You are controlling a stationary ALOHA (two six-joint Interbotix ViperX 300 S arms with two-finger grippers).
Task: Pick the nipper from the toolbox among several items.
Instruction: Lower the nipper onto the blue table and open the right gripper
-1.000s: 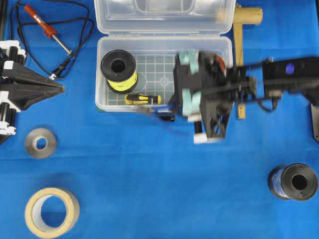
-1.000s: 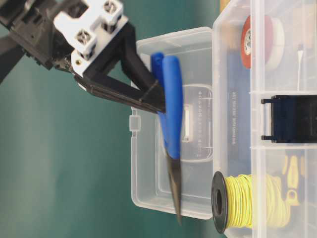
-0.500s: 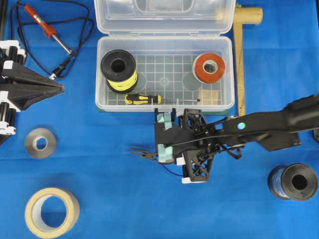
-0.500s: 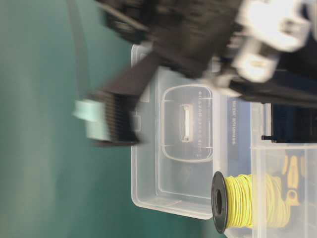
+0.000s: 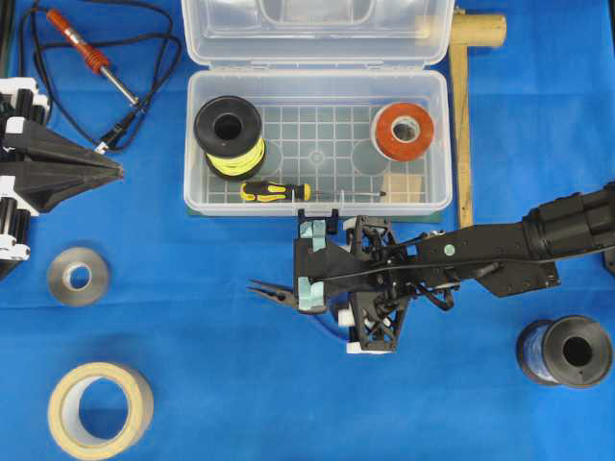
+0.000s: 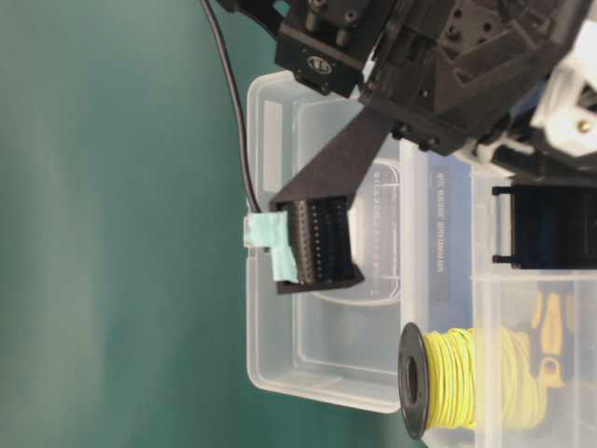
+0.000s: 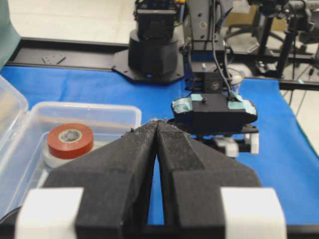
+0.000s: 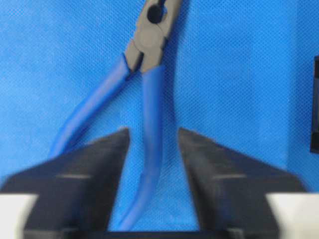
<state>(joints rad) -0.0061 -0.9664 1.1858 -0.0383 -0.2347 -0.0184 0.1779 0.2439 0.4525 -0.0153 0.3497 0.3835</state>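
Overhead looks straight down; left wrist looks level, right wrist down, close.

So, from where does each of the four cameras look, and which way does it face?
Overhead: above, facing straight down at the toolbox, nipper, both arms.
Table-level: low, picture turned sideways, facing the toolbox; the right pincer shows.
Left wrist: behind the closed left pincer, facing across the toolbox toward the right arm.
Right wrist: above the open right pincer, facing down at the nipper on the blue cloth.
Shared: overhead and right wrist both show the nipper.
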